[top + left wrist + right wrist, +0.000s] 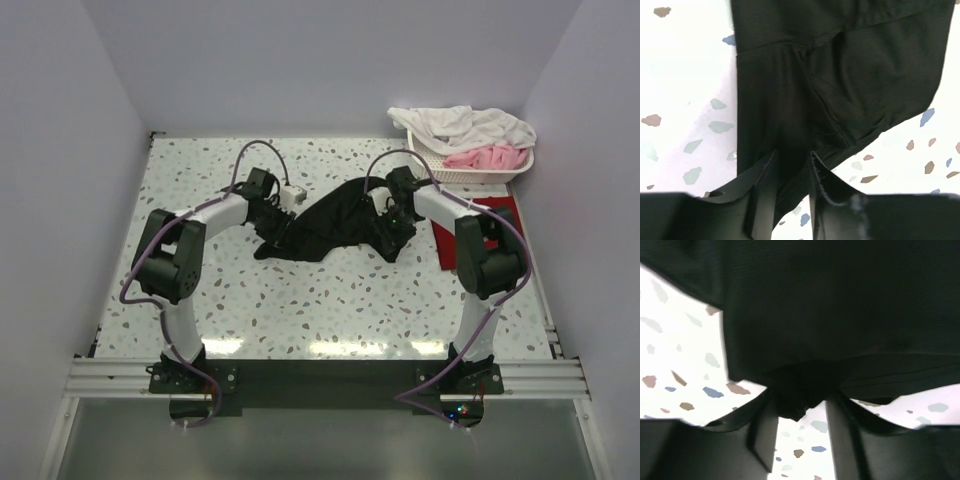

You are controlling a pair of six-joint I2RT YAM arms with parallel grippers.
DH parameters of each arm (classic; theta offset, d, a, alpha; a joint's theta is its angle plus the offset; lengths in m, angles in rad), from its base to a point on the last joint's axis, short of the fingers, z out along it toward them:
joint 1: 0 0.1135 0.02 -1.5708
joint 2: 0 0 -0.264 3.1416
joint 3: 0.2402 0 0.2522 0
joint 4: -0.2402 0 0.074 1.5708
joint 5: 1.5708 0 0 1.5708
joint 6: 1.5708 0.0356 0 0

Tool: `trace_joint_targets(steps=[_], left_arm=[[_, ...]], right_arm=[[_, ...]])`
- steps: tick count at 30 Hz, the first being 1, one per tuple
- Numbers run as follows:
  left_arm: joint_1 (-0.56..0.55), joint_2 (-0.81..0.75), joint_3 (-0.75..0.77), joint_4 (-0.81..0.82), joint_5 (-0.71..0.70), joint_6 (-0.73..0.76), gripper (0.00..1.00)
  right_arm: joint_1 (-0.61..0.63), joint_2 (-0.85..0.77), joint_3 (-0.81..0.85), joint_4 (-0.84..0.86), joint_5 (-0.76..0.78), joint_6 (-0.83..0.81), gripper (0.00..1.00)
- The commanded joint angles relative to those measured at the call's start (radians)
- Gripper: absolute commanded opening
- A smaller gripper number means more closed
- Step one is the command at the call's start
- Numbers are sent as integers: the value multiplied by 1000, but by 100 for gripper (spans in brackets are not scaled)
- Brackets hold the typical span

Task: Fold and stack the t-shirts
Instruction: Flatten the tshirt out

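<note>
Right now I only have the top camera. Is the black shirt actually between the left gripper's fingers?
Observer: Yes. The left wrist camera shows the black shirt running between the fingers of the left gripper. I can't tell whether it is clamped.
Operator: And on the right?
Observer: A bunched fold of the shirt sits between the fingers of the right gripper.
Operator: Anything just ahead of the left fingers?
Observer: A stitched seam, with the cloth lying in more than one layer there.
</note>
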State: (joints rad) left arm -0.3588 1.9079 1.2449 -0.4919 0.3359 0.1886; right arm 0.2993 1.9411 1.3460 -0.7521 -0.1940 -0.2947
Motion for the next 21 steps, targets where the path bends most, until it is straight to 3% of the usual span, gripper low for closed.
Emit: trace_joint_targets(steps=[1,2,3,4,5,13,19,21], left_arm=[[23,10,50,-45,9,-25,32],[29,8,57,-59,40,-25,23],[35,5,76,-75,51,-20,16],[49,0,85,-106,57,-17,3],[58,-6,93,-120,60,-12,0],[250,-73,237,-318,92,121,0],[261,-98,237,-338,90,184,1],[261,-101,196,-329,124,190,15]], right_arm=[[0,-30,-25,28,70,-26,42],[-2,-34,-19,25,79,-27,24],[0,-39,-12,17,77,-27,15],[-2,-47,-2,-9,74,-32,9],[-2,-71,16,-21,70,-43,0],[-20,-225,163,-193,19,-155,0],[-72,-203,289,-274,9,-195,0],[-92,-185,321,-292,-15,-181,0]])
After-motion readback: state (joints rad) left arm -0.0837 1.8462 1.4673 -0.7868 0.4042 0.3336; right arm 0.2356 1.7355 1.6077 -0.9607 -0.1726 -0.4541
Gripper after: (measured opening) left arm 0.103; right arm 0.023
